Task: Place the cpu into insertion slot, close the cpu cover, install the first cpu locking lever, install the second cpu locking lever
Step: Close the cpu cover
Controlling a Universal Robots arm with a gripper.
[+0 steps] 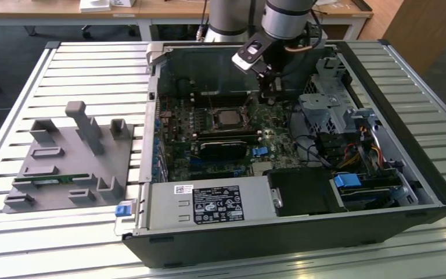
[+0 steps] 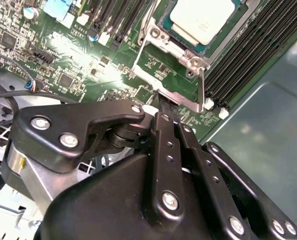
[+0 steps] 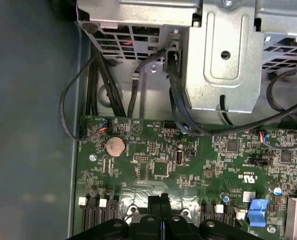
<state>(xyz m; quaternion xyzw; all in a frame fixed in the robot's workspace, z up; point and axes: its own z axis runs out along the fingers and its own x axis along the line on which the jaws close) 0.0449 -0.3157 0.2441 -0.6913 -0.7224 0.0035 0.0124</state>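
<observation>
The cpu [image 2: 201,17] lies silver top up in the insertion slot [image 1: 227,119] on the green board. The cpu cover [image 2: 176,47], a silver frame, stands open beside it. A thin metal lever [image 2: 202,85] runs along the frame's side. My gripper [image 2: 164,102] is shut, its two black fingers [image 2: 161,145] pressed together, with the tips at the cover's metal tab [image 2: 186,104] just off the socket's corner. In the exterior view the gripper [image 1: 268,96] hangs low over the board, toward that view's right of the socket. Both fingertips [image 3: 161,199] show closed in the first wrist view.
The open computer case [image 1: 432,174] lies on a slatted table [image 1: 76,70]. A metal drive cage [image 1: 327,104] and cables [image 3: 176,100] crowd the exterior view's right of the gripper. Memory slots [image 2: 248,55] flank the socket. A grey fixture [image 1: 68,157] sits outside the case.
</observation>
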